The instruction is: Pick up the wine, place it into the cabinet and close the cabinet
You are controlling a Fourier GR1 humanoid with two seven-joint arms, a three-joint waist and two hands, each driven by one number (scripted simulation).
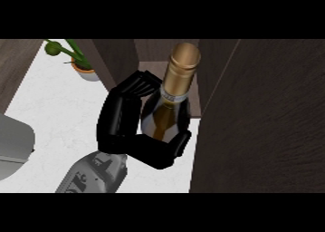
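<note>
Cabinet (pixel 271 118), dark wood, fills the right side; its open door edge stands by the bottle. White counter (pixel 64 113) below, w/ a potted plant (pixel 81 63) at back. Hand (pixel 125 127), the left, has fingers and thumb curled round the wine bottle (pixel 171 102) at its body, held upright just before the cabinet opening. Glass: heavy, stiff, slick, breakable; body beats foil neck for hold.

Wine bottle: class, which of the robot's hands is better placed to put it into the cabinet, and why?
Left. The left hand is curled round the wine bottle beside the dark cabinet; the right hand is not in view.
</note>
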